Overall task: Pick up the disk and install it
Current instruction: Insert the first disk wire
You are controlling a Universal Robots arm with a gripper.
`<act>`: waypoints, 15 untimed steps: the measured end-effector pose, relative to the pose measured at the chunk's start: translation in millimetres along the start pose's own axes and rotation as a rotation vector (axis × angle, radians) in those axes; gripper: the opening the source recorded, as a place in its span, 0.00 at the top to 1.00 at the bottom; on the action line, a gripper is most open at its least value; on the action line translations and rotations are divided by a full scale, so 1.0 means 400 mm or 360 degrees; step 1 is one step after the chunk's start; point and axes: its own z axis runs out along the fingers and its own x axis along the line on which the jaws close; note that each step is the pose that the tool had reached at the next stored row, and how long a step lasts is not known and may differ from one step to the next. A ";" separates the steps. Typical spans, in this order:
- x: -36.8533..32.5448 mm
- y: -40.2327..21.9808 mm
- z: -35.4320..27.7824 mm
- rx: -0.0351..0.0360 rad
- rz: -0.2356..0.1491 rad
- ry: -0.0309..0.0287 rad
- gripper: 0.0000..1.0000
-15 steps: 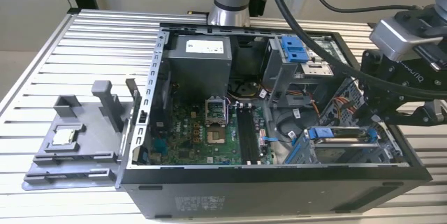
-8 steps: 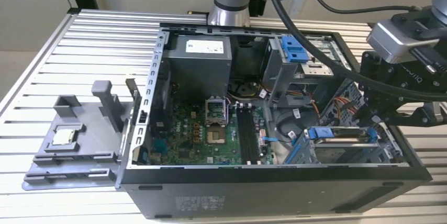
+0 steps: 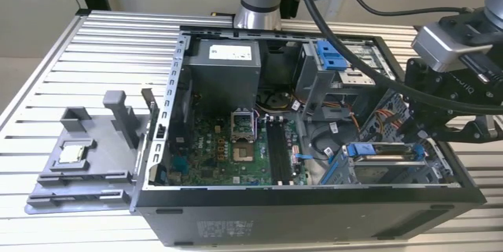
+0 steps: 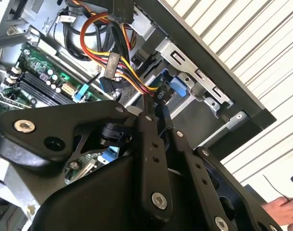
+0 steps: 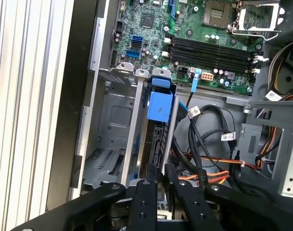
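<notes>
The disk [image 5: 158, 137] stands on edge in the metal drive cage [image 5: 110, 120] of the open computer case [image 3: 314, 205], its blue bracket tab [image 5: 160, 107] at the end towards the motherboard. In the exterior view the disk [image 3: 389, 153] lies in the cage at the case's near corner on that view's right. My gripper [image 5: 160, 167] has its black fingers at the cabled end of the disk and is shut. The gripper [image 3: 422, 137] reaches into the case from the exterior view's right. In the second wrist view the gripper [image 4: 156, 103] points into the cage beside a blue part [image 4: 177, 90].
Bundled orange, yellow and black cables [image 5: 209, 168] run right beside the cage. The motherboard [image 3: 235, 146] and power supply [image 3: 224, 69] fill the case's middle. A second blue bracket [image 3: 331, 57] sits in the upper bay. A grey fixture [image 3: 86, 163] holds a square chip [image 3: 70, 153]. A hand [image 4: 281, 209] rests outside the case.
</notes>
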 end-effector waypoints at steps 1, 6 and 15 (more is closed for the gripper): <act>0.000 0.001 0.001 0.0002 0.0003 0.00003 1.00; -0.001 0.007 0.009 0.0011 0.0043 0.00009 1.00; -0.001 0.008 0.014 0.0013 0.0173 -0.00007 1.00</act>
